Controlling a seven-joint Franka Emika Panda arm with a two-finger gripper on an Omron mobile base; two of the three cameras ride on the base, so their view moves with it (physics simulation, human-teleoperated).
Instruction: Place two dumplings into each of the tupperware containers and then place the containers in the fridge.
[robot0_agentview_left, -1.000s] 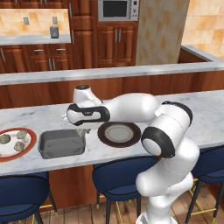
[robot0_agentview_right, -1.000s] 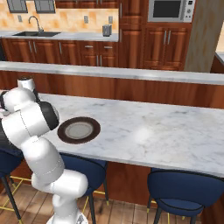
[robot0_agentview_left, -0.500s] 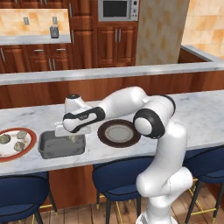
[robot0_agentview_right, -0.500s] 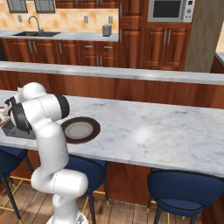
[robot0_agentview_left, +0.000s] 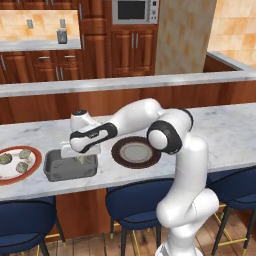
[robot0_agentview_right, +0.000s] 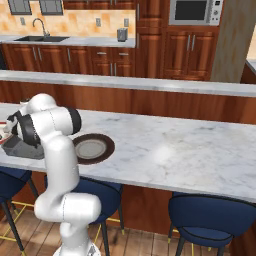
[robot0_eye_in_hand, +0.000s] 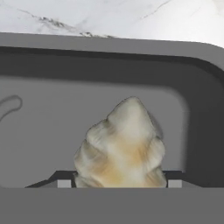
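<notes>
My gripper (robot0_agentview_left: 80, 158) hangs low inside the dark grey tupperware container (robot0_agentview_left: 52, 173) on the marble counter, shut on a beige, lumpy dumpling (robot0_eye_in_hand: 120, 148). In the hand view the dumpling sits between the two dark fingertips (robot0_eye_in_hand: 64, 180), with the container's grey floor and far wall (robot0_eye_in_hand: 131, 48) behind it. Three more dumplings (robot0_agentview_left: 22, 167) lie on the red-rimmed plate (robot0_agentview_left: 36, 165) left of the container. From the right base view, the arm covers most of the container (robot0_agentview_right: 19, 149). The fridge is out of view.
A dark brown-rimmed round plate (robot0_agentview_left: 136, 153) lies just right of the container, also seen as the plate (robot0_agentview_right: 93, 148) beside the arm. Blue stools (robot0_agentview_left: 134, 204) stand under the counter's front edge. A raised wooden ledge (robot0_agentview_left: 125, 85) runs behind the counter.
The arm has swung left and down, carrying the dumpling from above the counter into the dark grey container. The jaws kept their width.
</notes>
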